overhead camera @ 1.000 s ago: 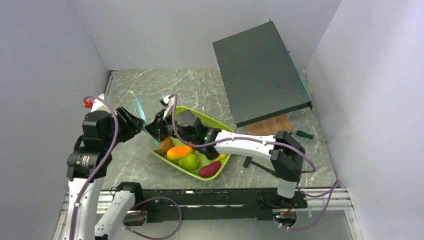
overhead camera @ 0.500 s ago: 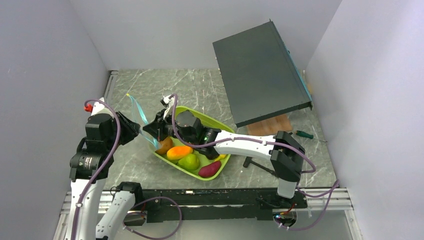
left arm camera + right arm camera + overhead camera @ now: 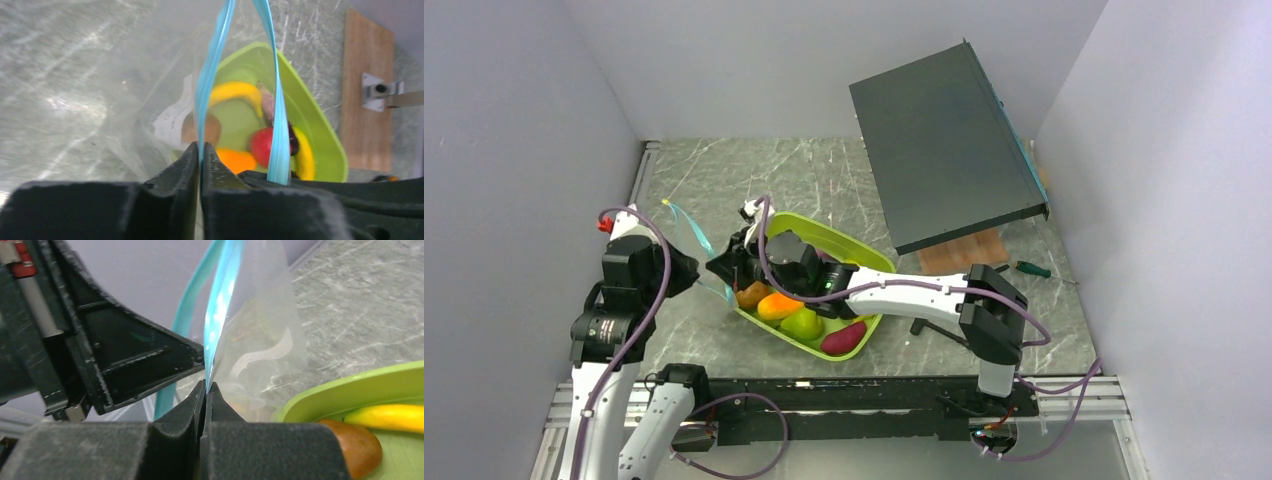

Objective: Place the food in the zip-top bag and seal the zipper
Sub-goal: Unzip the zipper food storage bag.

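Note:
The clear zip-top bag (image 3: 696, 235) hangs between my two grippers, left of the lime-green tray (image 3: 864, 255). My left gripper (image 3: 200, 148) is shut on one light-blue zipper strip (image 3: 212, 60); the other strip (image 3: 277, 115) runs to its right, so the mouth gapes. My right gripper (image 3: 206, 386) is shut on the opposite strip (image 3: 220, 300). The food lies in the tray: an orange piece (image 3: 781, 303), green pear (image 3: 802, 323), magenta piece (image 3: 844, 337) and brown piece (image 3: 749, 295). Through the bag I see a banana (image 3: 235, 91) and a red apple (image 3: 264, 145).
A large dark panel (image 3: 944, 140) leans up at the back right over a wooden board (image 3: 969, 250). A green-handled screwdriver (image 3: 1030, 268) lies beside the board. Grey walls close in on the left, back and right.
My left gripper has closed on the bag's blue strip and moved a little lower. The bag has come lower, and the right gripper has shifted slightly left with it.

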Robot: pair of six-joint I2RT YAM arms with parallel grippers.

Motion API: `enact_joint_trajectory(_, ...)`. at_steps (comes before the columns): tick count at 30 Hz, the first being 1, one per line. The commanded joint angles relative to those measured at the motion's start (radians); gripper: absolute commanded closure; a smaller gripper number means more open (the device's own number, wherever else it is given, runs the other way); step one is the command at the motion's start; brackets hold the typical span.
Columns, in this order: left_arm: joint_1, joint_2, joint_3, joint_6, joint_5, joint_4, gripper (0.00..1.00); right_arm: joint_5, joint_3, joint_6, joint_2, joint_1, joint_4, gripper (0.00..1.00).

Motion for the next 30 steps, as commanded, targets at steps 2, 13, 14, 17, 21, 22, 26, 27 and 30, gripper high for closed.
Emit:
enact_joint_trajectory(2, -0.002, -0.015, 0.056, 0.075, -0.132, -0.060, 1.00, 0.198, 0.067, 0.088, 0.003, 0.017, -0.093, 1.00)
enact_joint_trajectory(13, -0.002, 0.040, 0.078, 0.169, -0.203, -0.184, 1.00, 0.268, 0.060, 0.263, 0.040, 0.014, -0.205, 0.81)
enact_joint_trajectory(14, -0.002, 0.039, 0.070, 0.181, -0.182, -0.175, 1.00, 0.260, 0.054, 0.254, 0.037, 0.011, -0.199, 0.79)
enact_joint_trajectory(17, -0.002, 0.008, 0.029, 0.220, -0.102, -0.115, 1.00, 0.190, 0.065, 0.187, 0.047, 0.003, -0.190, 0.75)
enact_joint_trajectory(21, -0.002, -0.027, -0.037, 0.237, -0.071, -0.055, 1.00, 0.126, 0.109, 0.107, 0.052, 0.001, -0.233, 0.70)
enact_joint_trajectory(22, -0.002, -0.026, -0.042, 0.227, -0.079, -0.058, 1.00, 0.130, 0.114, 0.106, 0.048, 0.001, -0.253, 0.66)
enact_joint_trajectory(26, -0.002, -0.015, -0.075, 0.217, -0.049, -0.019, 1.00, 0.108, 0.166, 0.035, 0.024, -0.003, -0.333, 0.45)
enact_joint_trajectory(27, -0.002, -0.010, -0.085, 0.213, -0.048, -0.010, 1.00, 0.106, 0.203, 0.006, 0.021, -0.003, -0.376, 0.40)
enact_joint_trajectory(30, -0.002, -0.010, -0.123, 0.208, -0.048, 0.029, 1.00, 0.102, 0.195, -0.064, -0.020, -0.005, -0.451, 0.32)
